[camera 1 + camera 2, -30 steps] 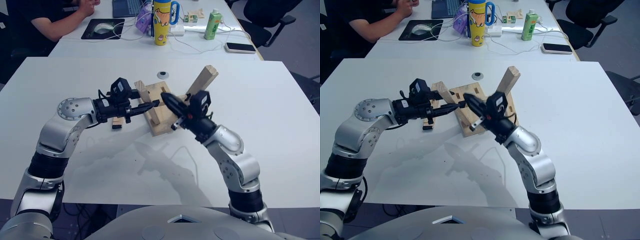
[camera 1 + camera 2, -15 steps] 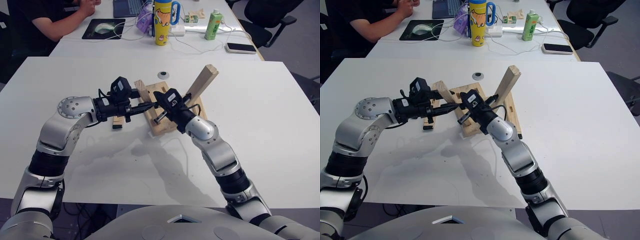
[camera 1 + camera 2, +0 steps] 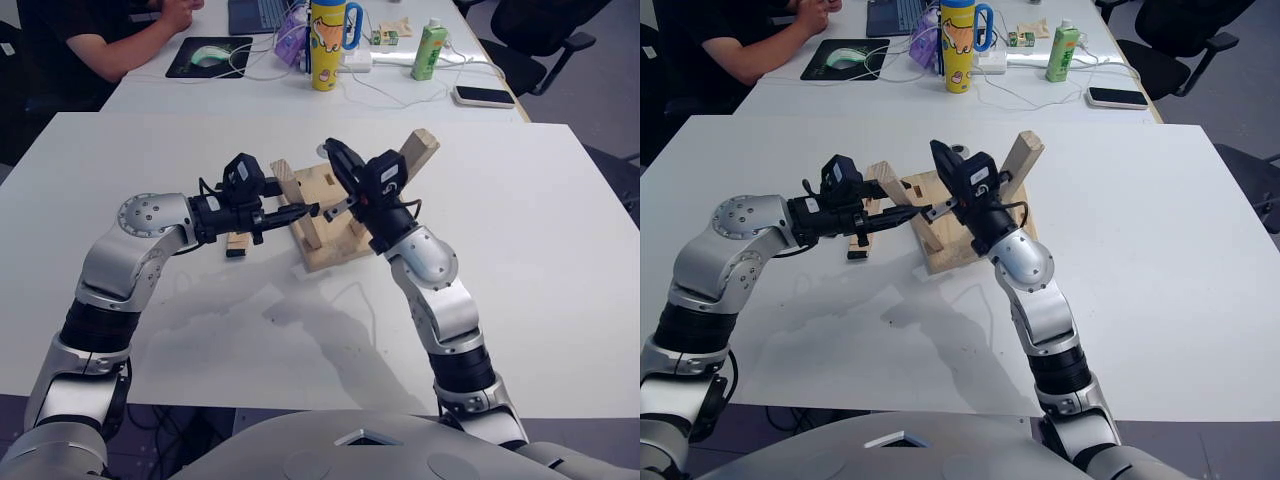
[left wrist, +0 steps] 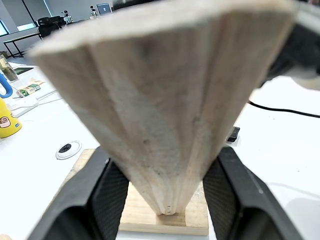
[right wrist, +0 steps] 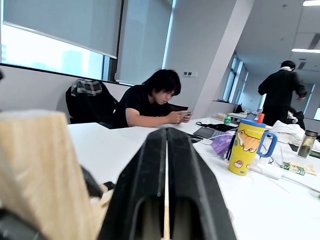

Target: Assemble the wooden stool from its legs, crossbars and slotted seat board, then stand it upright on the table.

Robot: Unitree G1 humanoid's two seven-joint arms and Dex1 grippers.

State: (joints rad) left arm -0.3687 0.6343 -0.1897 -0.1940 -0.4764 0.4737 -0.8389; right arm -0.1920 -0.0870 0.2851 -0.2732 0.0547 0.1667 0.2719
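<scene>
Left pincer holds a stool leg, right pincer raised and closed.
Head cameras: the pale slotted wooden seat board lies mid-desk on the white desk. The left pincer is clamped on a short upright pale wooden leg standing on it. The right pincer hangs above the board's far side. Left wrist: black fingers flank that leg. Right wrist: its tips are pressed together.
</scene>
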